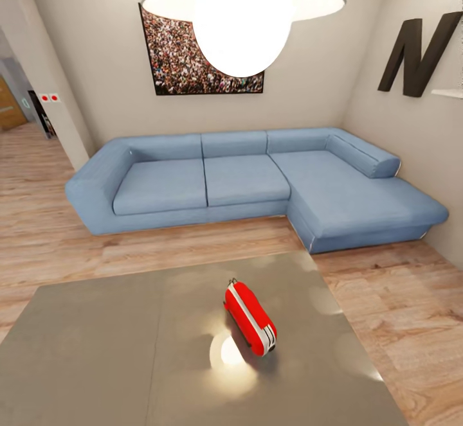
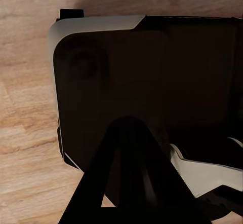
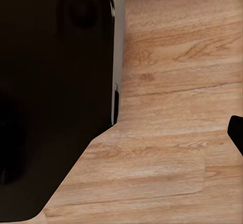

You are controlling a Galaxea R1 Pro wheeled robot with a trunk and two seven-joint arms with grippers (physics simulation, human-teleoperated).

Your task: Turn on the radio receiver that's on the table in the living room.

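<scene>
The radio receiver (image 1: 251, 317) lies on its side on the table (image 1: 96, 349), right of the middle, with its thin handle toward the sofa. It is bright red with white stripes and a dark end panel facing the near edge. The table is low, wide, glossy and grey, and a lamp glare sits beside the radio. In the left wrist view, dark fingers (image 2: 126, 173) hang over the robot's black base and wood floor. In the right wrist view, one dark fingertip (image 3: 236, 133) shows at the frame's edge above the floor. Nothing is held.
A big blue L-shaped sofa (image 1: 257, 182) stands beyond the table, under a crowd picture (image 1: 186, 60) and a black letter N (image 1: 418, 53). A large hanging lamp (image 1: 243, 8) fills the upper middle. Light wood floor (image 1: 399, 310) runs to the right of the table, and a doorway opens at far left.
</scene>
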